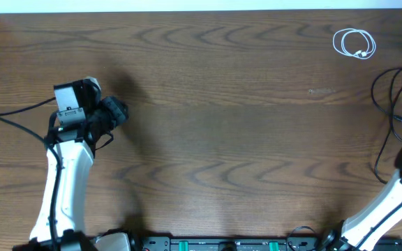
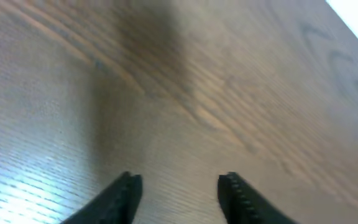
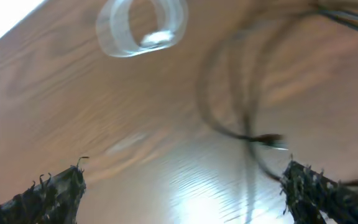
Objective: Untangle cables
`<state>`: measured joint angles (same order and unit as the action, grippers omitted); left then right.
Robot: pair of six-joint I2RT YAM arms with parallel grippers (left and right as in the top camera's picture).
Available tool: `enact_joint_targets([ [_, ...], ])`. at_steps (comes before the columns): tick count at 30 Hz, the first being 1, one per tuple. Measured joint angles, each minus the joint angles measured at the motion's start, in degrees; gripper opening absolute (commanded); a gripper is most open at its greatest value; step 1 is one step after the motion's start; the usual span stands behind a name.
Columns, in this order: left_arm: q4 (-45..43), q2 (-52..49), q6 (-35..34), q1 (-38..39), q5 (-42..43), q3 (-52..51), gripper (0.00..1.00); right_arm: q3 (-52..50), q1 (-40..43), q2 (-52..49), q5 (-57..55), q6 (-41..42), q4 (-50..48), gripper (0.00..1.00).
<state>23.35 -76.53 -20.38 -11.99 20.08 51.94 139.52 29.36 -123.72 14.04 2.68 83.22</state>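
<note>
My right end effector [image 3: 185, 193] gapes wide, empty, the black cable [image 3: 211, 121] just ahead; I judge it light, limp, best pinched near its plug [image 3: 269, 141]. My left end effector [image 2: 179, 196] sits half-open, empty.

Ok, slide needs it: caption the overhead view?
White cable coiled, black cable loose, apart at the table's right; left gripper far off.
</note>
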Motion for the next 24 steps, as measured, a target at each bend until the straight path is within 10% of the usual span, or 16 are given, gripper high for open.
enact_joint_targets([
  [13,3.3,5.0,0.6,0.0,0.6,1.6,0.91,0.3,-23.9,11.3,2.1,-5.0,5.2,0.99],
  [24,4.9,5.0,0.7,0.0,0.6,1.6,0.96,0.3,-31.8,12.4,-3.9,-4.6,8.1,0.99],
])
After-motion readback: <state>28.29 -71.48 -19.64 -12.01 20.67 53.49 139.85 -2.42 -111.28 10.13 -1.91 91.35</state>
